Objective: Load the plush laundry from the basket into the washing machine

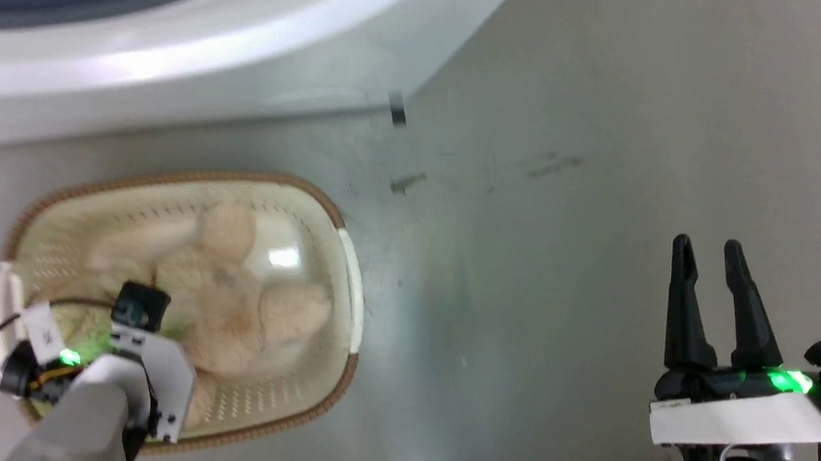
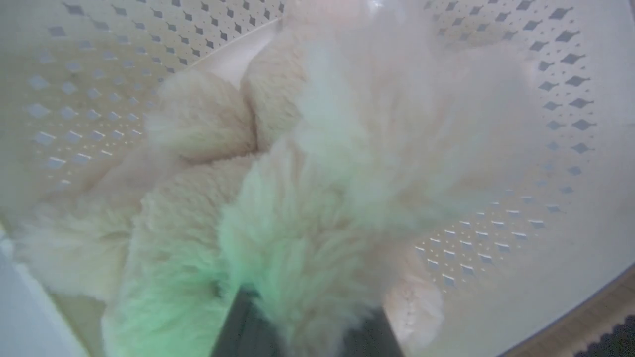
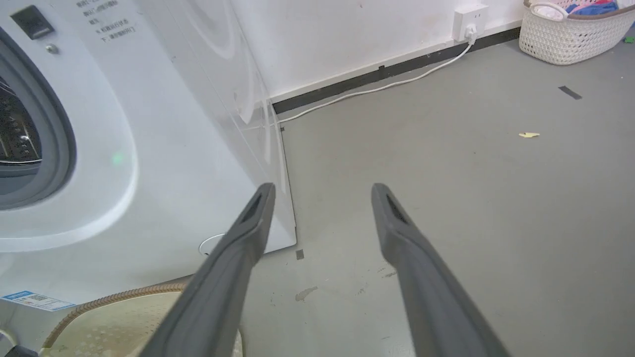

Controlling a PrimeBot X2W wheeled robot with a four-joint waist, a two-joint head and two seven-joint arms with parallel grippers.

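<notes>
The cream-beige plush laundry (image 1: 238,297) lies inside the cream basket (image 1: 340,216) with the brown rim, on the floor just before the white washing machine (image 1: 172,49). My left gripper (image 1: 153,326) reaches down into the basket. In the left wrist view its dark fingers (image 2: 243,322) are buried in the plush laundry (image 2: 317,148), narrow and pinching fur between them, with the perforated basket (image 2: 545,99) wall around. My right gripper (image 1: 707,251) stands open over bare floor to the right. In the right wrist view the right gripper (image 3: 322,191) holds nothing; the washing machine (image 3: 149,124) with its grey ring is at left, the basket (image 3: 114,317) rim below.
Grey floor (image 3: 471,198) stretches to the right of the washer. A second basket (image 3: 570,34) with coloured clothes stands far off by the wall. A white cable (image 3: 372,89) runs along the skirting to a wall socket (image 3: 469,20). Small scraps lie on the floor.
</notes>
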